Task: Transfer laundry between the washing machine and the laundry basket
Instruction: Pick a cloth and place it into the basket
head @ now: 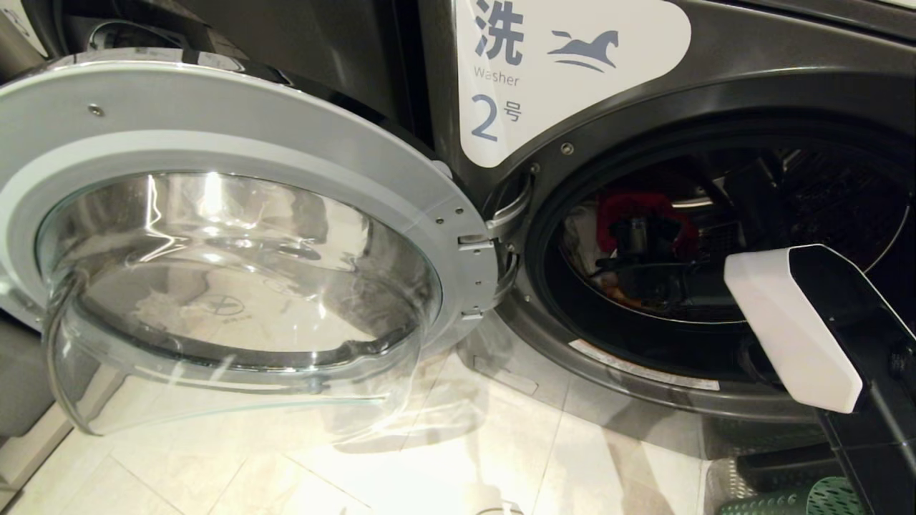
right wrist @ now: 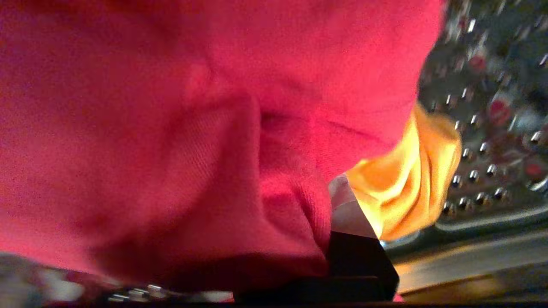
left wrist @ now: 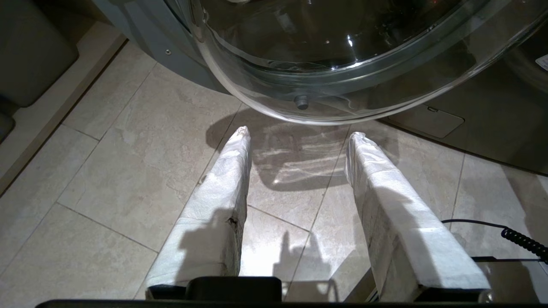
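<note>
red cloth fills nearly the whole right wrist view: the bright red soft garment [right wrist: 171,141] is bunched right up against the camera, folded over the one pale fingertip [right wrist: 342,201] that shows, and the right gripper [head: 633,239] has its fingers drawn tight together on it. just beside the red fabric a small yellow-orange piece of cloth [right wrist: 411,179] hangs in folds, touching the red garment's edge, with the perforated steel drum wall [right wrist: 492,128] close behind. in the head view the dark grey front-loading washing machine with the white horse label numbered 2 [head: 572,64] stands on the right with its round opening uncovered, and the right arm reaches from the near right into the far part of the drum, its white and black forearm casing [head: 794,329] in the foreground. deep inside, the red garment drapes over the dark gripper body, and a bit of white fabric [head: 580,239] shows to its left, against the drum's left side. the round glass door with the light grey ring [head: 236,286] is swung fully out to the left, its clear bowl bulging toward the near side over the pale stone-tiled floor [head: 429,465]. at the near right corner the rim of the dark green perforated plastic laundry basket [head: 830,497] just peeks in below the arm. the left gripper [left wrist: 299,137] hangs over the tiles beneath the door's glass, its two white-wrapped fingers [left wrist: 227,179] standing apart with only bare floor between them, holding nothing.
</note>
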Motion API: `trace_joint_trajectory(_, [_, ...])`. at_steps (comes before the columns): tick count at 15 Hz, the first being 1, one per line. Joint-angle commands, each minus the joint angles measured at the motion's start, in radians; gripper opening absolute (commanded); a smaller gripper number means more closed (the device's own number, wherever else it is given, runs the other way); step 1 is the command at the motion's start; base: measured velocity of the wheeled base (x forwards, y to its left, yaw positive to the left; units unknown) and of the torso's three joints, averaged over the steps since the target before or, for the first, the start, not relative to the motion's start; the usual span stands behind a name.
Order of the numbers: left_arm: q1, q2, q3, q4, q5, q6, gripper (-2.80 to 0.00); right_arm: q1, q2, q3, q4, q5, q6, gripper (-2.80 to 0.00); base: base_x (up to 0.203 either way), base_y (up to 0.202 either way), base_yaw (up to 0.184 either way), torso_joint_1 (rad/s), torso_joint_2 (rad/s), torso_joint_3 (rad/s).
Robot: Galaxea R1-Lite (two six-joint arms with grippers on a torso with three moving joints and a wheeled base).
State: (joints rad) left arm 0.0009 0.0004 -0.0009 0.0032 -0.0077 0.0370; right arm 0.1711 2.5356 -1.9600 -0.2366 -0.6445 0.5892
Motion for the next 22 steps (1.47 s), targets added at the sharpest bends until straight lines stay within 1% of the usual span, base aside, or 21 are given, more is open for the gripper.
trace_joint_trajectory(1, [0.001, 0.0, -0.001, 0.0, 0.0, 0.0, -2.8, -0.002, -0.057, 0.013, 0.001, -0.001, 0.006, -2.8, 0.0, 0.0, 0.0, 0.0, 0.0, 0.0])
trace_joint_trajectory(3, [0.001, 0.0, 0.0, 0.0, 0.0, 0.001, -2.8, -0.003, -0.111, 0.086, 0.004, 0.0, 0.005, -2.8, 0.0, 0.0, 0.0, 0.0, 0.0, 0.0])
trace_joint_trajectory(6, [0.001, 0.0, 0.001, 0.0, 0.0, 0.001, -2.8, 0.003, -0.218, 0.27, -0.001, 0.0, 0.007, -2.8, 0.0, 0.0, 0.0, 0.0, 0.0, 0.0])
trace_joint_trajectory(10, [0.001, 0.0, 0.001, 0.0, 0.0, 0.001, -2.8, 0.043, -0.359, 0.427, -0.003, -0.006, 0.011, -2.8, 0.0, 0.0, 0.0, -0.001, 0.0, -0.008])
trace_joint_trajectory(12, [0.001, 0.0, 0.001, 0.0, 0.0, 0.0, -2.8, 0.076, -0.445, 0.514, -0.004, -0.045, 0.01, -2.8, 0.0, 0.0, 0.0, 0.0, 0.0, 0.0])
trace_joint_trajectory(16, [0.001, 0.001, 0.001, 0.0, 0.0, 0.0, -2.8, 0.184, -0.586, 0.742, -0.004, -0.151, 0.009, -2.8, 0.0, 0.0, 0.0, 0.0, 0.0, 0.0])
trace_joint_trajectory(20, [0.001, 0.001, 0.0, 0.0, 0.0, 0.001, -2.8, 0.252, -0.703, 0.906, 0.001, -0.177, -0.007, -2.8, 0.0, 0.0, 0.0, 0.0, 0.0, 0.0])
trace_joint_trajectory(22, [0.001, 0.0, 0.0, 0.0, 0.0, 0.0, -2.8, 0.287, -0.761, 0.987, 0.002, -0.182, -0.033, -2.8, 0.0, 0.0, 0.0, 0.0, 0.0, 0.0])
